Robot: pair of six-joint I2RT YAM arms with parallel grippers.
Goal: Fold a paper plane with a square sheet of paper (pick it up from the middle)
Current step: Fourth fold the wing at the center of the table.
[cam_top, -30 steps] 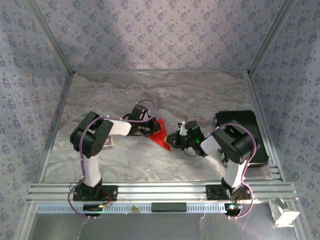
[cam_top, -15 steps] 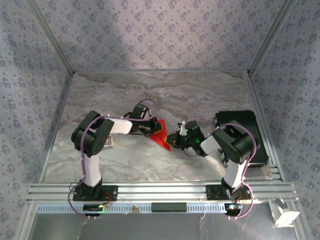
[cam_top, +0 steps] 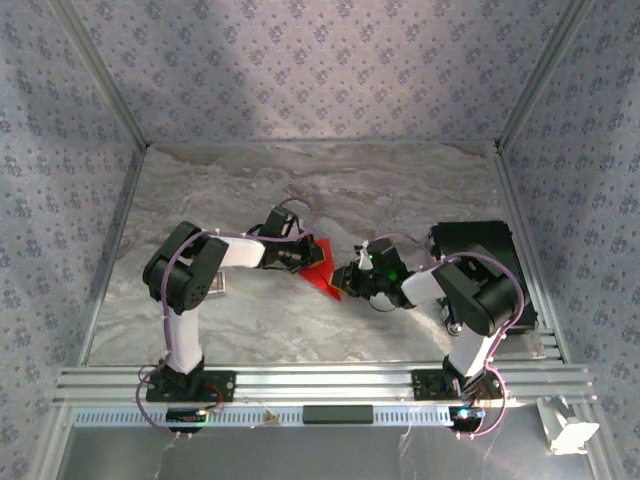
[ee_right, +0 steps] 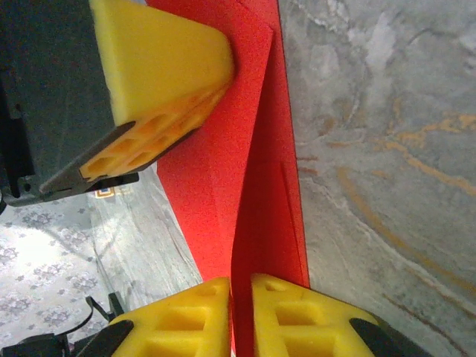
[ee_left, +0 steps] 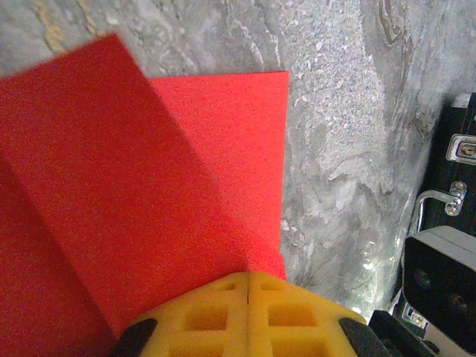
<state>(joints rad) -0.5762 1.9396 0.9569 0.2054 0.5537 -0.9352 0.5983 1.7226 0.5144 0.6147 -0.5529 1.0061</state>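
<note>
Left claw [ee_left: 248,277] pinches the red paper [ee_left: 134,186]; right claw [ee_right: 240,286] (jaws slightly parted) straddles its edge, near a black case [cam_top: 485,238].

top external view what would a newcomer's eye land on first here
The bright red sheet of paper, partly folded, lies at mid-table between the two arms. The left gripper is pinched shut on one edge of it, and the right gripper has another edge between its jaws. A black case sits at the table's right edge.
</note>
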